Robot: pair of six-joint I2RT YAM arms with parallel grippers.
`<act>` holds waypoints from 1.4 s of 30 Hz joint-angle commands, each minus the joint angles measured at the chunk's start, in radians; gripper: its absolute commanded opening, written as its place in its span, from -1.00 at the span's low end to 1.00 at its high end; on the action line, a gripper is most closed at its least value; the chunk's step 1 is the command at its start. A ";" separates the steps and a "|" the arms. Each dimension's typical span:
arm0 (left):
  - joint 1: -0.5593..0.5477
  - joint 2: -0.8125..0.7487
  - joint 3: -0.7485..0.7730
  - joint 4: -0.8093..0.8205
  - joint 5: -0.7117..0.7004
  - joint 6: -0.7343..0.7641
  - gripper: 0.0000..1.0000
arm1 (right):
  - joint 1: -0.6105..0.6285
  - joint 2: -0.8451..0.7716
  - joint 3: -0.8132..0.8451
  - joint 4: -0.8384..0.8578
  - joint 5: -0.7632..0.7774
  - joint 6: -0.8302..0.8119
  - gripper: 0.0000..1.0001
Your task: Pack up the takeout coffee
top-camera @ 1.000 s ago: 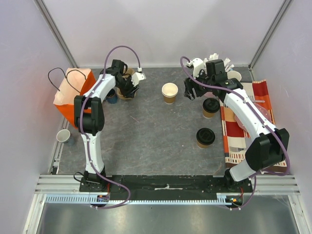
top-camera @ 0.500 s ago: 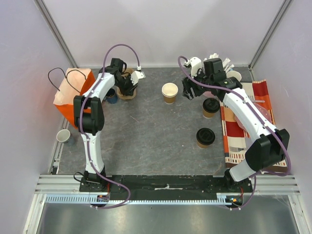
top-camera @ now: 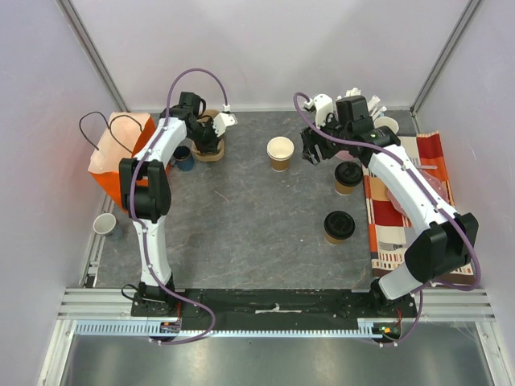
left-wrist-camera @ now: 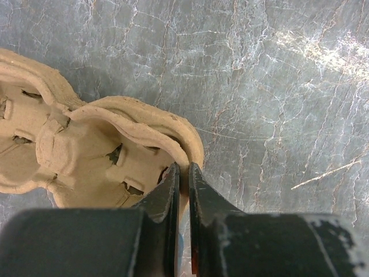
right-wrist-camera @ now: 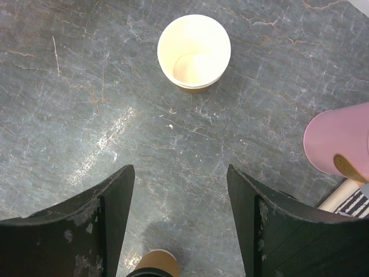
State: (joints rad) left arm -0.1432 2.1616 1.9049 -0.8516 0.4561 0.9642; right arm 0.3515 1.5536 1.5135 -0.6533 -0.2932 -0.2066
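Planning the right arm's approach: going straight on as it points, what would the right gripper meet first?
Probably the bare table just short of the open cup; the right gripper, open, tilts downward. Depth is unclear, so it might reach the cup.

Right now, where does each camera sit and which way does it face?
Top external: above, behind the bases, looking down at the table; left arm, right arm show.
Left wrist: looks down; left fingers pinch the rim of the pulp carrier.
Right wrist: looks down between open right fingers at the lidless cup.
Shared: top and right wrist show that cup.
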 commanded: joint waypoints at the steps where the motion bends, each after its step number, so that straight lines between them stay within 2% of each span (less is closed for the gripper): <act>1: 0.002 -0.057 0.003 0.000 0.029 0.050 -0.96 | 0.009 0.008 0.059 0.006 0.008 -0.002 0.46; 7: 0.002 -0.209 -0.125 0.155 0.030 0.108 -0.96 | 0.017 0.000 0.066 0.041 -0.004 0.029 0.45; 18: 0.002 -0.305 -0.112 0.092 0.073 0.217 -0.95 | 0.020 -0.006 0.074 0.098 -0.093 0.039 0.44; 21: 0.008 -0.336 -0.054 -0.030 0.142 0.286 -0.95 | 0.021 -0.027 0.068 0.125 -0.189 -0.019 0.45; 25: 0.008 -0.391 0.055 -0.324 0.271 0.479 -0.96 | 0.024 -0.116 -0.008 0.237 -0.351 -0.157 0.49; 28: 0.007 -0.422 0.132 -0.548 0.326 0.601 -0.96 | 0.061 -0.138 -0.041 0.337 -0.365 -0.249 0.55; 32: 0.005 -0.479 0.180 -0.683 0.357 0.665 -0.95 | 0.128 -0.078 0.013 0.347 -0.368 -0.304 0.56; 36: -0.019 -0.601 0.090 -0.684 0.363 0.709 -0.95 | 0.182 -0.009 0.108 0.313 -0.357 -0.398 0.57; 42: -0.058 -0.727 -0.024 -0.685 0.354 0.705 -0.95 | 0.224 0.036 0.177 0.305 -0.290 -0.404 0.57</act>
State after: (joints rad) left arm -0.1806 1.4738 1.9320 -1.3224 0.7704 1.6077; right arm 0.5671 1.5913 1.6302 -0.3676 -0.6033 -0.5594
